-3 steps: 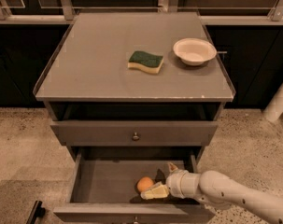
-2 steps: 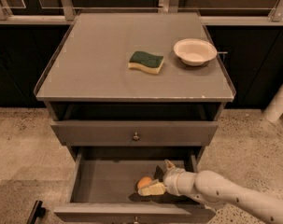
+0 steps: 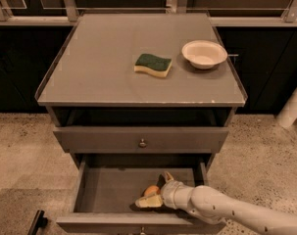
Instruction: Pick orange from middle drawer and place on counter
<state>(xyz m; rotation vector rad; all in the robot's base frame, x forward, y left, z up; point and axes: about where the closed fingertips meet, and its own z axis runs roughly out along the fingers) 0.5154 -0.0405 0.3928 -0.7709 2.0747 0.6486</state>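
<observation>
Orange (image 3: 151, 190) lies between the wide-spread fingers (image 3: 148, 202) in the middle drawer (image 3: 104, 195).

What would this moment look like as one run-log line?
claw in middle drawer, at orange | orange not yet on counter | counter holds sponge, bowl

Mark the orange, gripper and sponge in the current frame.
orange (image 3: 150, 191): camera view, centre of the fruit.
gripper (image 3: 155, 189): camera view, midway between its open jaws, in the middle drawer (image 3: 104, 190).
sponge (image 3: 153, 61): camera view, green top face, on the counter (image 3: 99, 72).
</observation>
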